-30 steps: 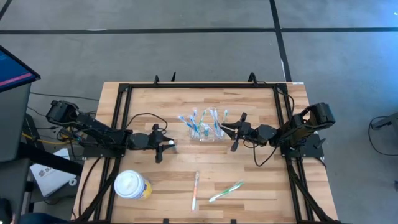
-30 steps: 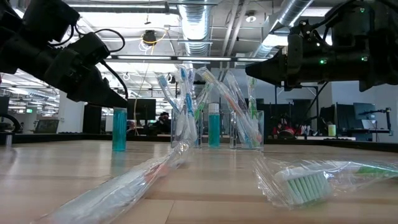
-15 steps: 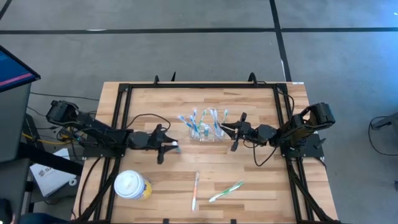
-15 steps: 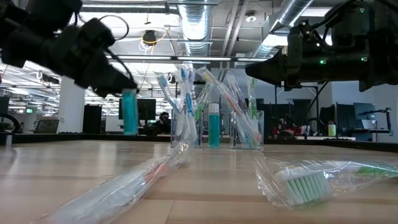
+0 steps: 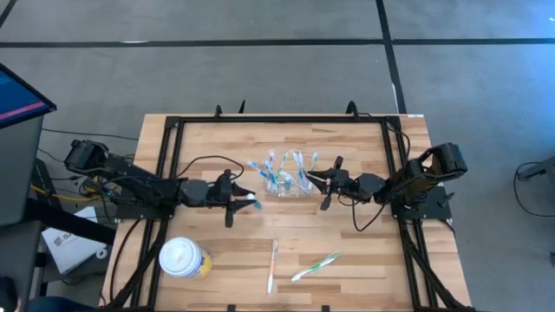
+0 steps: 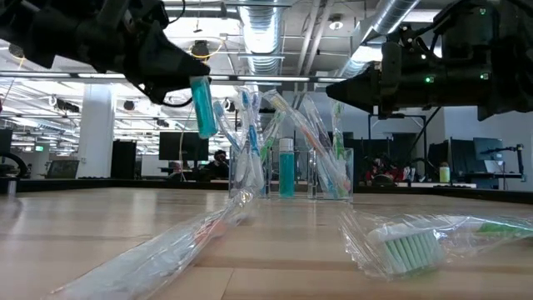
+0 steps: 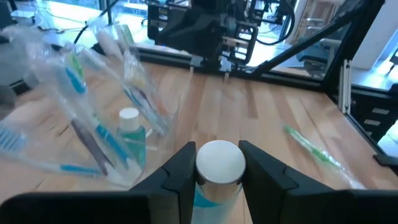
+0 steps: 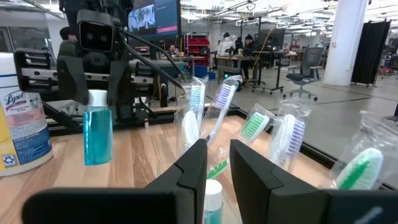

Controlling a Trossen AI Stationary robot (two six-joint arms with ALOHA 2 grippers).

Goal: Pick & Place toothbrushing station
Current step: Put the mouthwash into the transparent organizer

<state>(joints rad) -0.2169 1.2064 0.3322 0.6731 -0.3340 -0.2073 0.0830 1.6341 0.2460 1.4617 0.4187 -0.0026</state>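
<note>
Bottle point(image 6: 201, 107) of teal liquid is hanging pinched in the left pincer point(image 5: 245, 204) left of frame centre, beside the clear station point(image 5: 284, 178), while the right pincer point(image 5: 319, 185), slightly spread and empty, is hovering just right of it.

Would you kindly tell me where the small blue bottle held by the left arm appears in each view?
High: blue bottle at left claw tip, left of holder.
Low: upper left, lifted.
Left wrist: bottom centre, white cap up.
Right wrist: left.
Shared landmark: the holder.
</note>
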